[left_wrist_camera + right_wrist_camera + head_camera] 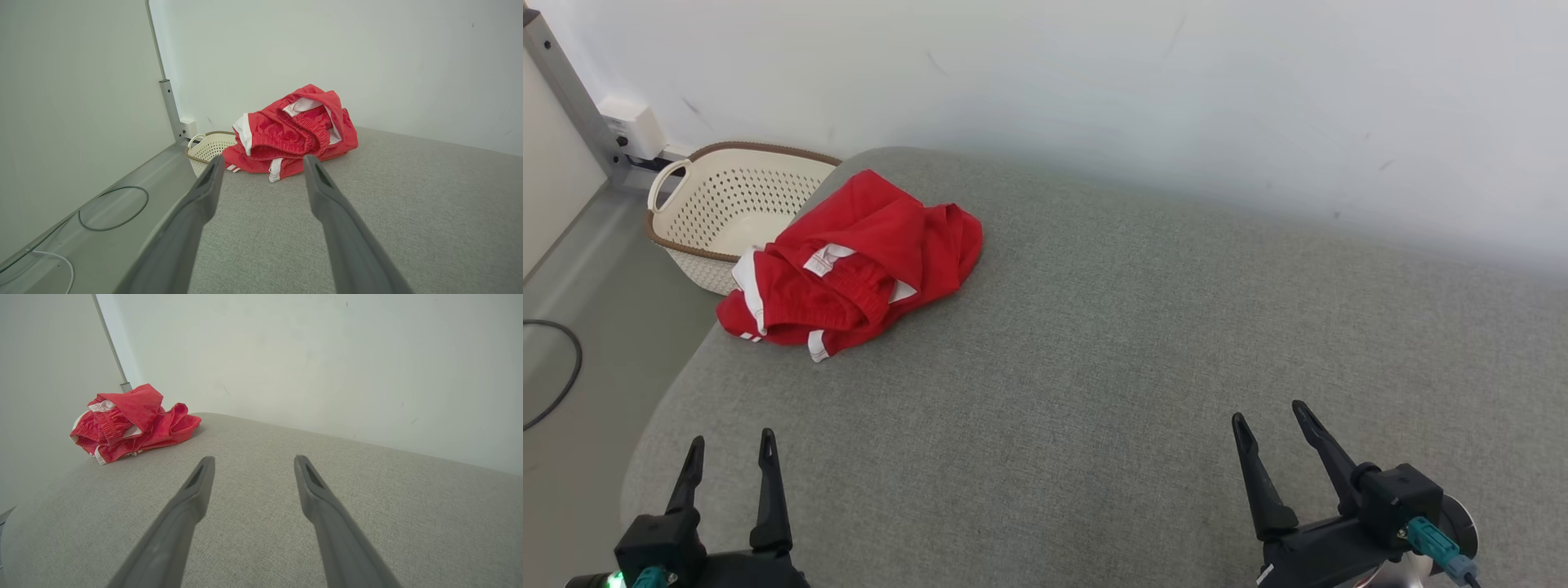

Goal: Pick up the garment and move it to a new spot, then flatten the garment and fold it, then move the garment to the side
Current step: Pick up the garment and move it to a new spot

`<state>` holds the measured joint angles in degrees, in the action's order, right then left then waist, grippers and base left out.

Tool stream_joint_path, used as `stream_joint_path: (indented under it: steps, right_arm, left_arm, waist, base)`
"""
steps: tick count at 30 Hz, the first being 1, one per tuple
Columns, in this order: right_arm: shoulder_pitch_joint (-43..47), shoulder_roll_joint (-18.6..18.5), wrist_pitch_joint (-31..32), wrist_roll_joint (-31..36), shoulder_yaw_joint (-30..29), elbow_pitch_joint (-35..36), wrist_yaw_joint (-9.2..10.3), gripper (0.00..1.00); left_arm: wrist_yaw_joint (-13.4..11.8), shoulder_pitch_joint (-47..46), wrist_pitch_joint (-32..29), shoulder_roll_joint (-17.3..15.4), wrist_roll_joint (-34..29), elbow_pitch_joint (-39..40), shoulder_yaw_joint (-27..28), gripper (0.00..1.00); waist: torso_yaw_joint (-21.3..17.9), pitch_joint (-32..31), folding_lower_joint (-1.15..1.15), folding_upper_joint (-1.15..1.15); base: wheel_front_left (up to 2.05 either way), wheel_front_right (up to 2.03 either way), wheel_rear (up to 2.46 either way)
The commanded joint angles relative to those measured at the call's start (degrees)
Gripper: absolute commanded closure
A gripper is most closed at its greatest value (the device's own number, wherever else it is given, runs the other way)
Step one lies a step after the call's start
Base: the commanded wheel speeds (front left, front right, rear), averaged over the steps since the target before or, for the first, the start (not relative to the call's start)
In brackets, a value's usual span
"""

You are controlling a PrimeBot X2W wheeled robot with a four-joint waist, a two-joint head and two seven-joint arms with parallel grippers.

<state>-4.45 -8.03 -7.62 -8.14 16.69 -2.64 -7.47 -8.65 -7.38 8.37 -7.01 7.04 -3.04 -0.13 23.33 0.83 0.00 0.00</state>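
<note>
Red fabric with white trim and a gathered elastic waistband, the garment (849, 261) lies crumpled at the far left rounded corner of the grey woven worktop (1094, 367), beside a perforated cream basket (727, 204). The left end effector (731, 441) and right end effector (1267, 410) are spread and empty, well apart from the garment.

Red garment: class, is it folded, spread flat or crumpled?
Crumpled. The red garment sits in a bunched heap, elastic waistband and white trim twisted among creases.
</note>
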Motion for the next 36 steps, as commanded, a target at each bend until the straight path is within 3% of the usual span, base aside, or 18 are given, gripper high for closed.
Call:
stream_joint_path:
  steps: [1,10,17,28,36]
  right_arm:
    - [-0.2,0.0,-0.4,-0.1,0.3,-0.1,-0.03,0.00]
    - [-0.9,-0.3,0.0,-0.3,0.7,0.3,-0.04,0.00]
    - [-2.1,-1.2,0.6,-0.2,1.0,1.3,-0.04,0.00]
    - [-6.0,-3.3,0.9,-0.4,1.6,2.7,-0.04,0.00]
    - [-8.0,-4.1,0.4,-0.9,2.3,2.4,-0.04,0.00]
  left_arm:
    - [-0.2,-0.1,-0.1,-0.4,0.2,0.3,-0.1,0.00]
    - [1.4,-5.9,-2.8,-2.0,1.6,3.1,0.2,0.00]
    - [3.5,-17.5,-8.3,-5.4,3.2,3.4,0.9,0.00]
    - [7.2,-34.9,-18.8,-10.6,7.5,-18.3,2.6,0.00]
    - [8.8,-40.5,-21.0,-12.1,9.4,-32.7,2.7,0.00]
  waist:
    - [-0.1,0.0,0.00,0.00]
    - [-1.1,1.1,0.00,0.00]
    - [-4.1,3.8,0.00,0.00]
    - [-10.0,11.2,0.00,0.00]
    - [-11.5,14.3,0.00,0.00]
  base:
    - [0.00,0.00,0.00]
    - [0.00,0.00,0.00]
    - [0.00,0.00,0.00]
    - [0.00,0.00,0.00]
    - [0.00,0.00,0.00]
